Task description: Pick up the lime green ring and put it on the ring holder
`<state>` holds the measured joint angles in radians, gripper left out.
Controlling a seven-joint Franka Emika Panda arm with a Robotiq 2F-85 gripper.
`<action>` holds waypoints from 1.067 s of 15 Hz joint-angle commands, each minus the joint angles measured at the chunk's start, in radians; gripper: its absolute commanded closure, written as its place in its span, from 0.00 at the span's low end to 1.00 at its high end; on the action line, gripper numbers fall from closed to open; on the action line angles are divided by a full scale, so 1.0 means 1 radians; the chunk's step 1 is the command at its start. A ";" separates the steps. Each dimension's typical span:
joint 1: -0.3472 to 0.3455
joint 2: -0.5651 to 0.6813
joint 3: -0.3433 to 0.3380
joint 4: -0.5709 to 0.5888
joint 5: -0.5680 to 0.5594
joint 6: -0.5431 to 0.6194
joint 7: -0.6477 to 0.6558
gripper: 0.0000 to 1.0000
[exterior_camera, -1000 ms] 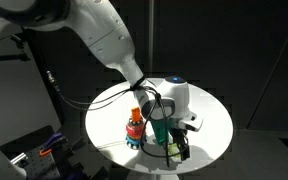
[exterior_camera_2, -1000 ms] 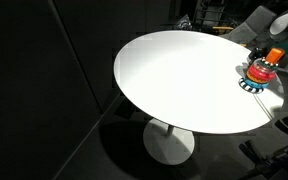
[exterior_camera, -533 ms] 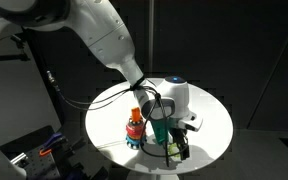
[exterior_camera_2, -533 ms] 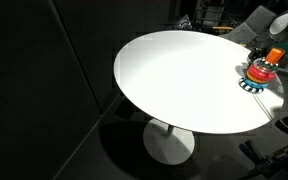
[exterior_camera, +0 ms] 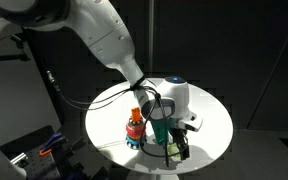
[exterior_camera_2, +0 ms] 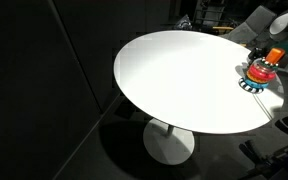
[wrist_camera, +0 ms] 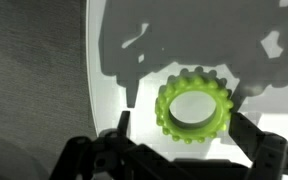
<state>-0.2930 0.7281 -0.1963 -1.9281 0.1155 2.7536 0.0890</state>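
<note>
The lime green ring [wrist_camera: 192, 108], knobbly with an open centre, lies flat on the white round table [wrist_camera: 109, 60]. In the wrist view my gripper [wrist_camera: 182, 120] is open and straddles it. The right finger is at the ring's edge and the left finger stands a little apart from it. In an exterior view the gripper [exterior_camera: 174, 148] is down at the table near its front edge, and the ring is partly hidden there. The ring holder [exterior_camera: 134, 130], with a blue base, red and orange rings and an orange top, stands just beside the gripper. It also shows in the other exterior view [exterior_camera_2: 258, 74].
The table [exterior_camera_2: 174, 80] stands on a single pedestal, with dark surroundings all round. Its edge [wrist_camera: 87, 90] runs close to the ring on the left in the wrist view, with grey floor beyond. The arm [exterior_camera: 104, 40] reaches over the table from the left in one exterior view.
</note>
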 commanded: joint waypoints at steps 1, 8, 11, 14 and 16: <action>-0.014 -0.013 0.010 -0.010 0.014 0.013 -0.008 0.00; -0.014 -0.029 0.010 -0.027 0.012 0.009 -0.013 0.00; -0.014 -0.048 0.009 -0.043 0.010 0.002 -0.017 0.00; -0.022 -0.082 0.016 -0.068 0.014 0.000 -0.031 0.00; -0.021 -0.099 0.015 -0.080 0.014 0.004 -0.030 0.00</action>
<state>-0.2938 0.6934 -0.1970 -1.9551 0.1155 2.7554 0.0879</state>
